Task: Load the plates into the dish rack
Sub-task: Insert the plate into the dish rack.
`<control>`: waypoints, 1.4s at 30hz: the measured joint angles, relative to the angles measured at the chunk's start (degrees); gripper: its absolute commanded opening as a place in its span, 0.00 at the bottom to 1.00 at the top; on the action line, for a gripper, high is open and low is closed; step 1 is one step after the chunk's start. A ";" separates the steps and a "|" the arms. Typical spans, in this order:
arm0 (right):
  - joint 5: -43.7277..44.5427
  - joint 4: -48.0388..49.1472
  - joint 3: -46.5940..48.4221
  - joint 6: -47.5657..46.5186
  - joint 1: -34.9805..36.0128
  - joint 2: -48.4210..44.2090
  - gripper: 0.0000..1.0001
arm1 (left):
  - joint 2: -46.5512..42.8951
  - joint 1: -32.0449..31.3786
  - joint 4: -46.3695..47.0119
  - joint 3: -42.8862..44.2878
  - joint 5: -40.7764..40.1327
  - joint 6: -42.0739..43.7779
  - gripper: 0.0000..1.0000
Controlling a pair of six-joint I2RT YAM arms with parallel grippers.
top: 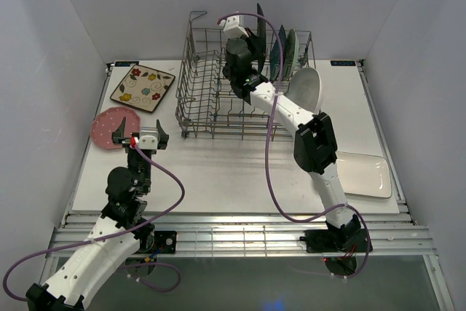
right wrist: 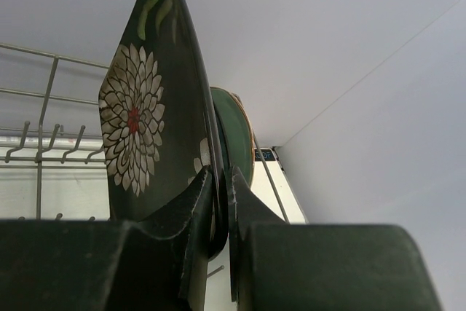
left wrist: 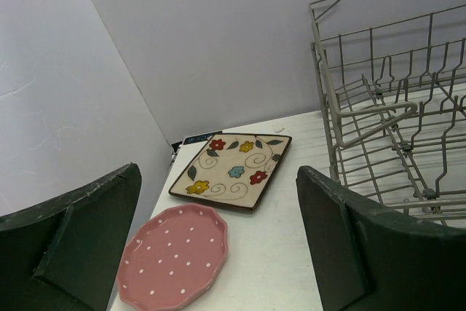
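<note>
Your right hand (right wrist: 220, 180) is closed on the lower edge of the dark patterned plate (right wrist: 145, 121). In the top view this plate (top: 260, 23) stands upright on its edge over the far side of the dish rack (top: 191, 71), in the upper middle of the frame. Just to the right of it, a teal plate (top: 277, 54) and a green plate (top: 292, 47) stand upright in the rack. A white oval plate (top: 307, 87) leans at the right end of the rack; you cannot tell if it is inside or outside.

Your left hand (top: 142, 136) is wide open and holds nothing. It hovers at the left of the frame, beside the pink dotted plate (top: 115, 127). This plate lies flat on the bench (top: 240, 172), and the cream floral plate (top: 143, 87) lies flat just above it. The white rectangular plate (top: 364, 174) lies flat at the right, well apart from the rack.
</note>
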 measured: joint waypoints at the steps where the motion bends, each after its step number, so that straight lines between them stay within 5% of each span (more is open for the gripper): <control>1: 0.15 0.20 0.02 -0.09 0.00 0.13 0.08 | 0.00 0.00 0.00 0.00 0.00 0.00 0.98; 42: 0.44 1.49 2.45 3.19 -0.15 7.82 0.08 | -0.02 0.00 0.02 0.00 -0.02 0.07 0.98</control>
